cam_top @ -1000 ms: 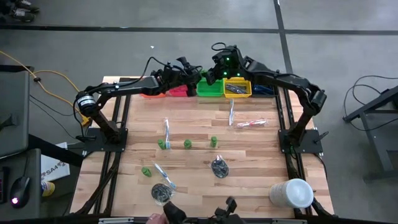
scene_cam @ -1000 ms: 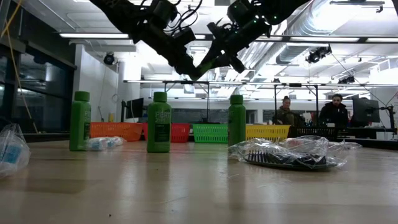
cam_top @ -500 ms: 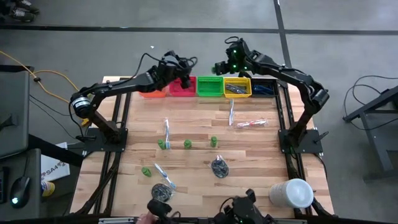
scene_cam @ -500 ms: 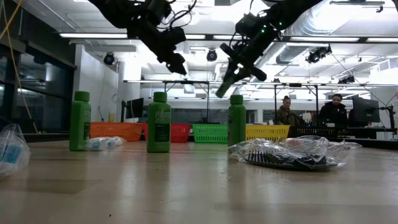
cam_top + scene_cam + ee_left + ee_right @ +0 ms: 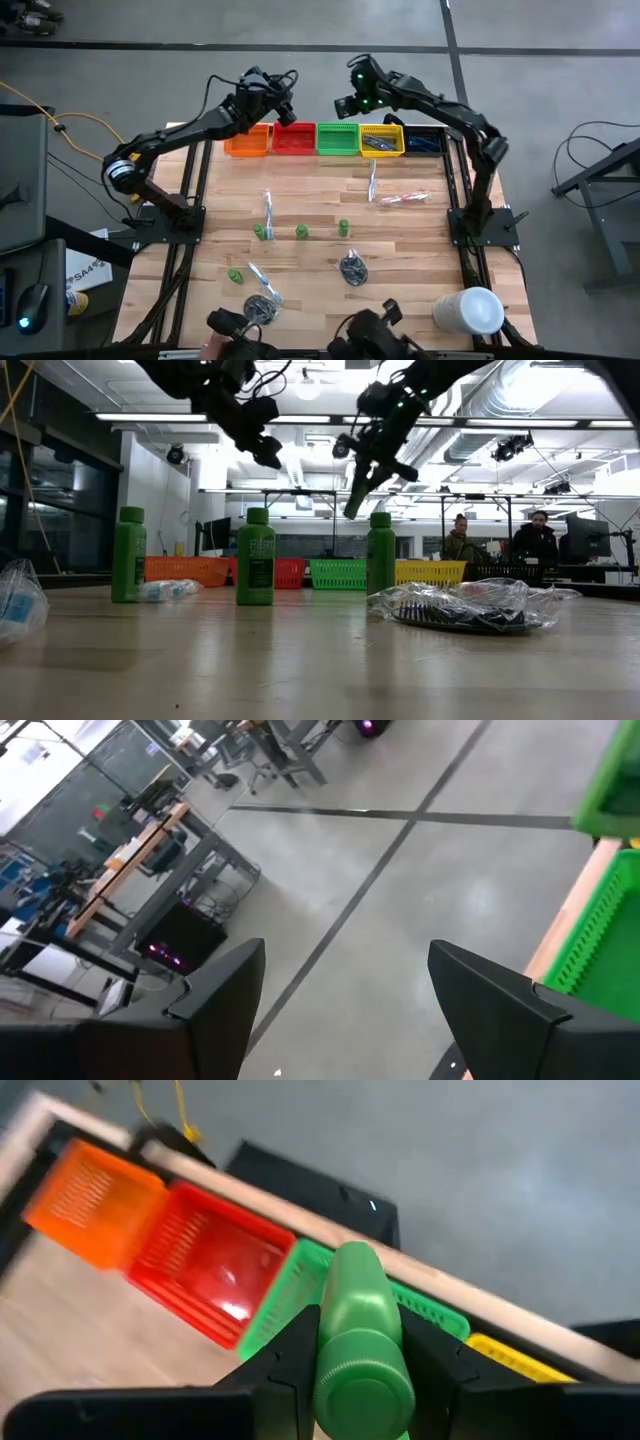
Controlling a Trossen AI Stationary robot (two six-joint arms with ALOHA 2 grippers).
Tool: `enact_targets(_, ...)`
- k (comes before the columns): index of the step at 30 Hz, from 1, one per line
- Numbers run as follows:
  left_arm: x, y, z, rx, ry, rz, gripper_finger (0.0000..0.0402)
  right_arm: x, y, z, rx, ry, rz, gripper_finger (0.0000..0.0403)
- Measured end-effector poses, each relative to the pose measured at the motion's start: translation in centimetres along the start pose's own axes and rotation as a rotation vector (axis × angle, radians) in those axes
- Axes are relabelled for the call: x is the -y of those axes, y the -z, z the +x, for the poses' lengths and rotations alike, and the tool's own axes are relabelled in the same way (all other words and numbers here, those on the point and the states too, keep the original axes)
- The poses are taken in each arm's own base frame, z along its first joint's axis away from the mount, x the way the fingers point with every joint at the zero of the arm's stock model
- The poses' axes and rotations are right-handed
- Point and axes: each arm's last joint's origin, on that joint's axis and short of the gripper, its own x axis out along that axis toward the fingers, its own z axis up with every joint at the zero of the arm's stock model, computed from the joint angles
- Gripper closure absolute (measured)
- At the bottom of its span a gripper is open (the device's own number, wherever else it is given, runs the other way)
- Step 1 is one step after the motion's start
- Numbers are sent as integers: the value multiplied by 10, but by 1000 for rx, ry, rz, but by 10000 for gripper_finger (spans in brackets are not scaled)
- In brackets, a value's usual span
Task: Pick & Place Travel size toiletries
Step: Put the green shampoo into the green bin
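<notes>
My right gripper (image 5: 347,102) hangs high over the far edge, above the green bin (image 5: 337,139), shut on a stubby green bottle (image 5: 357,1305). In the low view the bottle (image 5: 355,495) slants down from it. My left gripper (image 5: 270,95) is open with nothing between its fingers, up above the orange bin (image 5: 247,141) and red bin (image 5: 293,138). Three green bottles (image 5: 301,232) stand upright mid-table and another (image 5: 235,276) stands nearer. Wrapped toothbrushes (image 5: 268,210) (image 5: 403,199) and dark round bundles (image 5: 352,268) lie flat on the wood. My right gripper pinches the green bottle's two sides (image 5: 322,1342) between its two fingers. The bottle lies along the fingers, one end (image 5: 362,1385) back toward the wrist and the other sticking out past the fingertips. It slants downward, lifted clear of the table and bins.
A row of bins lines the far edge: orange, red, green, yellow (image 5: 382,141) with dark items inside, and black with blue (image 5: 425,142) items inside. A large white cylinder (image 5: 470,310) lies at the near right corner. Dark gear and a hand (image 5: 215,345) show at the near edge.
My left gripper has moved up and toward the table's left edge, from over the red and green bins to above the orange and red ones. My right gripper has tipped downward with the bottle, which now slants more steeply, and has shifted a little along the far edge.
</notes>
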Motion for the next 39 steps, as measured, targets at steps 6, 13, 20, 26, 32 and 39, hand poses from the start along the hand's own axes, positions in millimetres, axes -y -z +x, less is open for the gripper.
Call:
enact_targets(6,-3,2,0,-11,-3,-19,121,-4,2,31,-169,90,-14,310)
enact_targets(13,-1,3,0,-23,21,-31,121,2,13,58,-280,155,44,303)
enact_targets(20,-1,4,0,-27,26,-75,121,6,21,75,-326,204,71,300)
enact_targets(26,0,6,0,-46,42,-65,121,11,23,78,-308,277,79,299)
enact_targets(32,1,7,0,-54,53,-67,121,23,20,88,-317,261,129,298)
enact_targets(39,1,7,0,-55,53,-68,121,22,26,99,-342,266,122,296)
